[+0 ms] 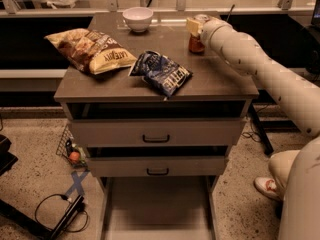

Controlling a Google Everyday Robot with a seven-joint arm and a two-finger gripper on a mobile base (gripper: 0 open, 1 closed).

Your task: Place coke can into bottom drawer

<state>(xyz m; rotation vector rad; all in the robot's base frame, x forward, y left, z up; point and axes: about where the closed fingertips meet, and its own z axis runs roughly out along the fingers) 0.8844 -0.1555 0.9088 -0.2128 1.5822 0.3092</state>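
Observation:
The coke can (196,45) is small and red and stands at the back right of the cabinet top (120,84). My gripper (196,28) is at the end of the white arm that comes in from the right. It sits around the can's upper side and leaves the lid showing. The bottom drawer (157,204) is pulled out at the foot of the cabinet, with its pale floor showing and nothing in it.
A white bowl (137,18) stands at the back of the cabinet top. A tan chip bag (92,51) lies at the left and a blue chip bag (162,73) in the middle. The two upper drawers (156,133) are slightly ajar. Cables and a small basket (70,151) lie on the floor to the left.

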